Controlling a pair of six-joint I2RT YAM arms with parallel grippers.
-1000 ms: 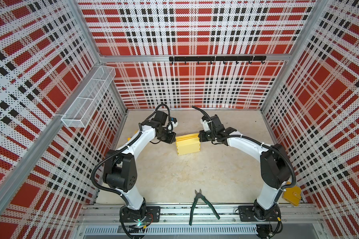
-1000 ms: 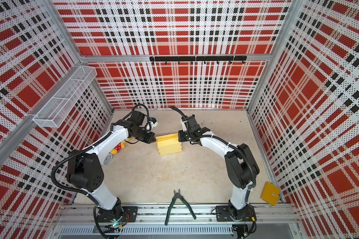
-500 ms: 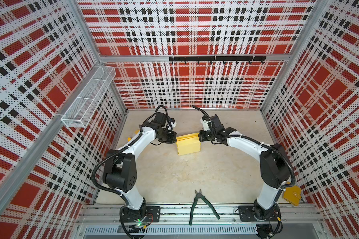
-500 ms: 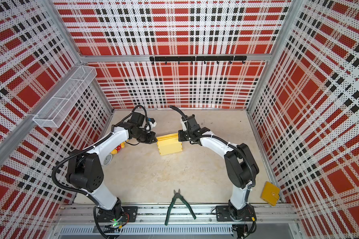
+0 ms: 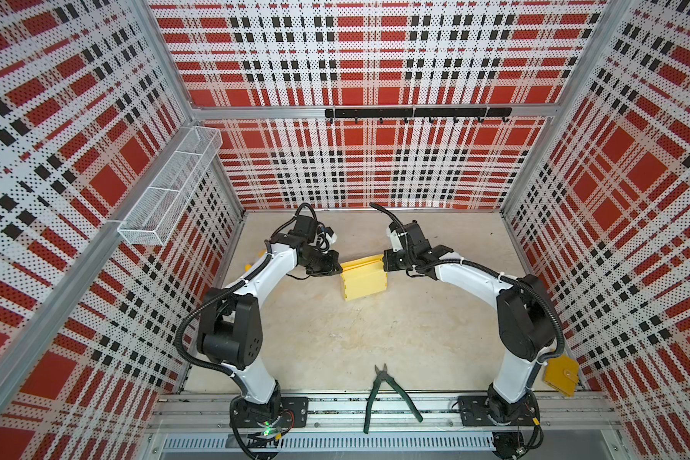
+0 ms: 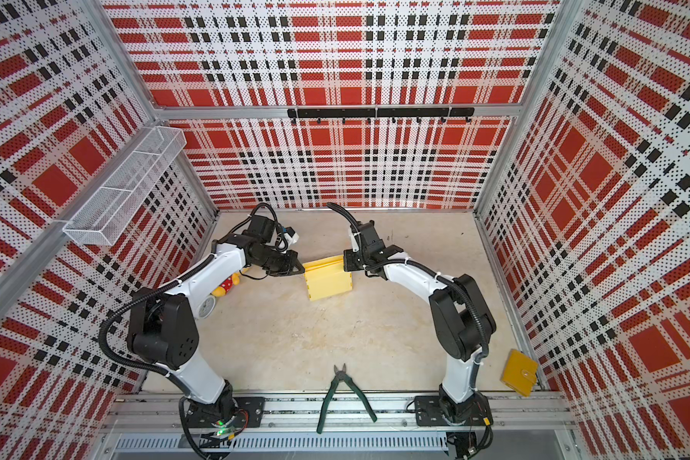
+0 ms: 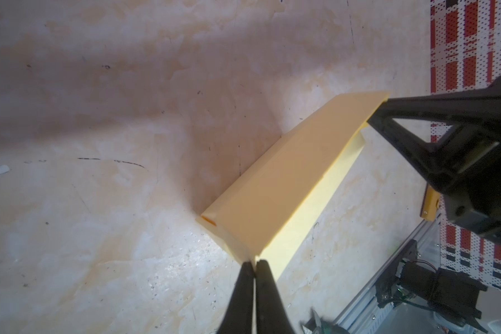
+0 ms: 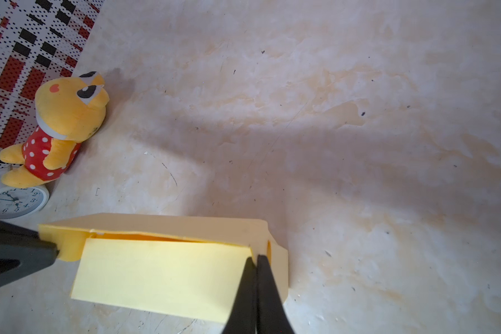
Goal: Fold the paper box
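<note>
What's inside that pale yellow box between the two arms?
The paper box is nearly closed. In the right wrist view a narrow slit under its top flap shows only shaded yellow cardboard, nothing stored. The rest of the inside is covered by its panels.

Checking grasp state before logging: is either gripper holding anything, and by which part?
Both hold the paper box: left gripper and right gripper each pinch its top edge, at opposite ends.
</note>
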